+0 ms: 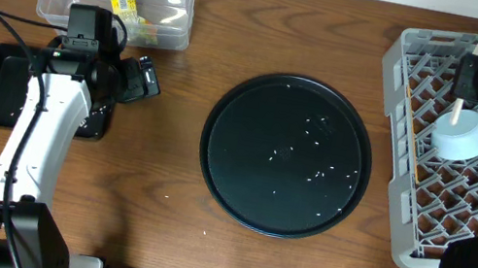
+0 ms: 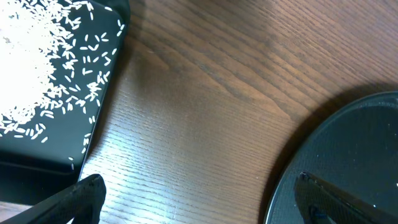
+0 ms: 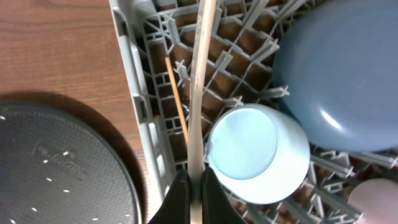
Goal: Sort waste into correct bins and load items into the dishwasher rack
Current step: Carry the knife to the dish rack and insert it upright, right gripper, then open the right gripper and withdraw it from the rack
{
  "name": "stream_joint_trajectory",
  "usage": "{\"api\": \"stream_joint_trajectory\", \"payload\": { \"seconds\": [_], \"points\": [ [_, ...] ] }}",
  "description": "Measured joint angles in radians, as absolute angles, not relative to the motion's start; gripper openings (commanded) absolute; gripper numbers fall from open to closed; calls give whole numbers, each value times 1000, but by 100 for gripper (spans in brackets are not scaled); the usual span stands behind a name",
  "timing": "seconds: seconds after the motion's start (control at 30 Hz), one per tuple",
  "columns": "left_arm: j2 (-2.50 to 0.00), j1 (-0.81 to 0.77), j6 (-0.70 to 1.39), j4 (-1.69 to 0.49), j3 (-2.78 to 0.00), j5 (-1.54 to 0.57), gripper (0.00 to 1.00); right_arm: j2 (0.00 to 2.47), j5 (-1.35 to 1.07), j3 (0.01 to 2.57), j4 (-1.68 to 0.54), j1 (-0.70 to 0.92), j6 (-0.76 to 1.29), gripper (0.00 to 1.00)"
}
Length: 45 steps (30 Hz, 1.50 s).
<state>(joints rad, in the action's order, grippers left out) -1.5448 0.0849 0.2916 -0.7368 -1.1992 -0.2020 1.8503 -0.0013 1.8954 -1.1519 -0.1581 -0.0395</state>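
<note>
Over the rack (image 3: 134, 93), close to its wall on the round tray's (image 1: 245, 155) side, the right gripper (image 3: 194, 186) is clenched on one end of a pale stick (image 3: 199, 81). The stick runs across the lattice between that wall and the upturned pale-blue bowl (image 3: 249, 149). A thin brown stick (image 3: 176, 102) lies in the grid just beside it, and the dark-blue bowl (image 3: 342, 68) sits further in. The step looks like setting the pale stick down. It is best lowered parallel to the brown stick, clear of the bowl's rim, with the free end seated in the lattice before the gripper lets go, or it may tip over the wall. The left gripper (image 2: 198, 186) is released, jaws wide, over bare worktop (image 2: 205, 106) beside the black tray (image 2: 62, 152) of rice (image 2: 31, 56).
</note>
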Motion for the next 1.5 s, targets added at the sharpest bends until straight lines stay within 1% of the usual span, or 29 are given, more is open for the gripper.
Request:
{"api": "stream_joint_trajectory", "payload": {
  "seconds": [0.2,0.67,0.7,0.77,0.83,0.87,0.9,0.93,0.97,1.0,1.17,1.33,1.4,1.43,1.5],
  "points": [
    [-1545,85,292,-737,-1199,-202,98,1866,-35,1895,-1107,-159,-112,1],
    [-1545,85,292,-736,-1199,-202,98,2048,-90,1895,-1060,-159,-140,1],
    [-1545,85,292,-737,-1199,-202,98,2050,-94,1895,-1060,-159,-140,3],
    [-1545,85,292,-737,-1199,-202,98,2051,-104,1895,-1060,-159,-142,15],
    [-1545,85,292,-736,-1199,-202,98,2051,-112,1895,-1058,-159,-143,34],
    [-1545,85,292,-736,-1199,-202,98,2051,-115,1895,-1059,-159,-146,40],
    [-1545,85,292,-736,-1199,-202,98,2051,-118,1895,-1061,-159,-151,51],
    [-1545,85,292,-735,-1199,-202,98,2051,-118,1895,-1062,-159,-146,58],
    [-1545,85,292,-735,-1199,-202,98,2051,-121,1895,-1063,-159,-144,63],
    [-1545,85,292,-735,-1199,-202,98,2051,-123,1895,-1065,-159,-148,65],
    [-1545,85,292,-735,-1199,-202,98,2051,-125,1895,-1092,-157,-127,69],
    [-1545,85,292,-735,-1199,-202,98,2048,-154,1921,-1162,-140,-80,77],
    [-1545,85,292,-735,-1199,-202,98,2035,-195,1947,-1199,-133,-62,88],
    [-1545,85,292,-735,-1199,-202,98,2023,-223,1960,-1215,-130,-56,99],
    [-1545,85,292,-735,-1199,-202,98,1987,-279,1977,-1234,-125,-49,99]
  ]
}}
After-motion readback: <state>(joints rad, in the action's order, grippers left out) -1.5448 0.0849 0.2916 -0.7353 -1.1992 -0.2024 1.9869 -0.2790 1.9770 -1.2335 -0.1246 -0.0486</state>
